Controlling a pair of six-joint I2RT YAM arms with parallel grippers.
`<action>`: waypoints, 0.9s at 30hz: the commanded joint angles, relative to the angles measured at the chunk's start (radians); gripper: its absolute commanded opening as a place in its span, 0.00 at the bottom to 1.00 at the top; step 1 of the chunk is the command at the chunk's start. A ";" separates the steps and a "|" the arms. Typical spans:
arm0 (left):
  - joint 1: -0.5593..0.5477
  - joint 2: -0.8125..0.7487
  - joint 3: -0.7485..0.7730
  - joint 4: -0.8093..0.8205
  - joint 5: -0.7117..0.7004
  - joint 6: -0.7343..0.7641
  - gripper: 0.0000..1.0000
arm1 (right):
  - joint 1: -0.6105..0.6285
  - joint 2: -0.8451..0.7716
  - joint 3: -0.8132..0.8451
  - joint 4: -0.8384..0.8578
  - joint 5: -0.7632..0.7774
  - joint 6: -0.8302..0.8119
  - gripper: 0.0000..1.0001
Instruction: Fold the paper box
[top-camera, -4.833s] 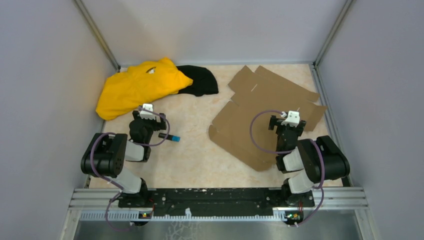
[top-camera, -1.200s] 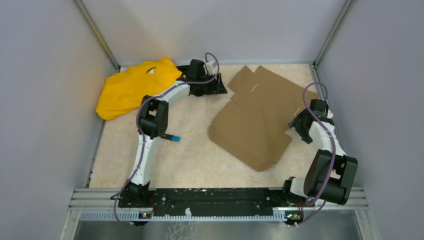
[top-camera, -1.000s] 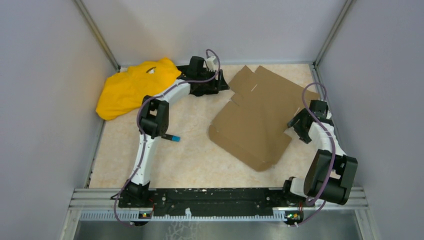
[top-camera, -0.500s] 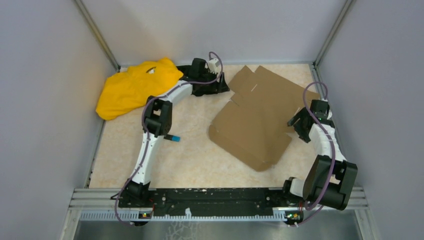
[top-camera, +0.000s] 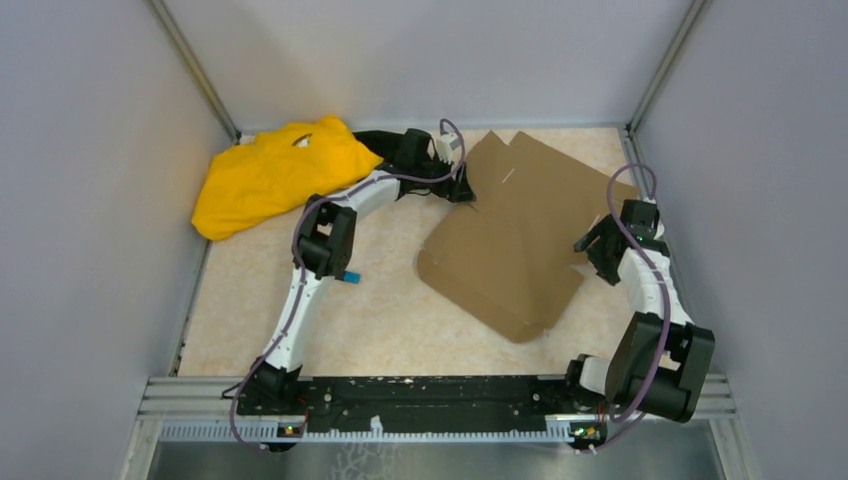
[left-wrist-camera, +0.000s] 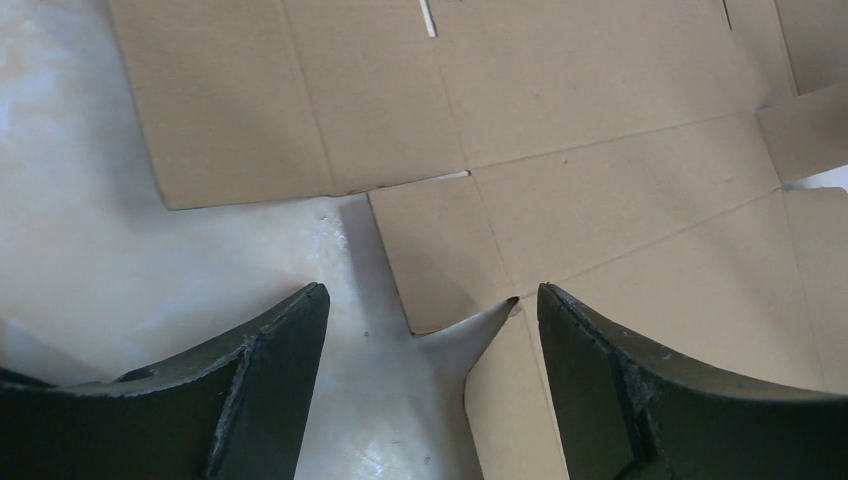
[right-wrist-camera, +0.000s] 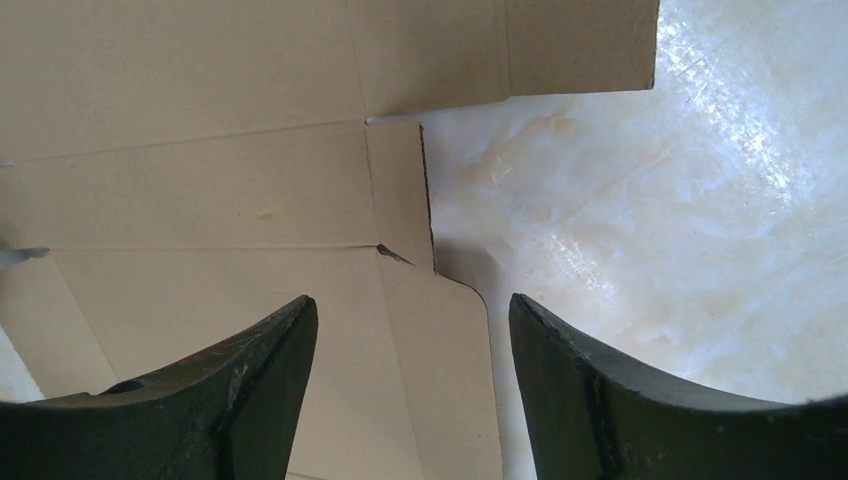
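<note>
The paper box (top-camera: 510, 230) is a flat brown die-cut cardboard sheet with flaps and slits, lying on the right half of the table. My left gripper (top-camera: 462, 180) hovers open at the sheet's left edge. In the left wrist view the left gripper (left-wrist-camera: 432, 292) straddles a notch between two flaps of the paper box (left-wrist-camera: 560, 120). At the sheet's right edge my right gripper (top-camera: 592, 240) is open too. The right wrist view shows the right gripper (right-wrist-camera: 410, 300) over a rounded flap of the paper box (right-wrist-camera: 200, 190). Neither gripper holds anything.
A yellow cloth (top-camera: 270, 172) lies at the back left, with a black cloth (top-camera: 385, 140) beside it, partly hidden by the left arm. A small black and blue item (top-camera: 350, 277) sits by the left arm's elbow. Grey walls enclose the table on three sides.
My left arm has swung right, from over the black cloth to the cardboard's left edge, and its jaws have narrowed a little. The right arm has barely moved.
</note>
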 joint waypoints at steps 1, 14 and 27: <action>-0.006 -0.025 -0.010 -0.014 0.037 0.003 0.83 | -0.008 0.032 -0.002 0.059 -0.027 0.014 0.69; -0.031 -0.012 0.002 -0.014 -0.014 0.001 0.83 | -0.007 0.121 0.001 0.133 -0.022 0.039 0.58; -0.041 0.012 0.038 0.001 -0.001 -0.041 0.57 | -0.007 0.164 0.007 0.162 -0.023 0.032 0.39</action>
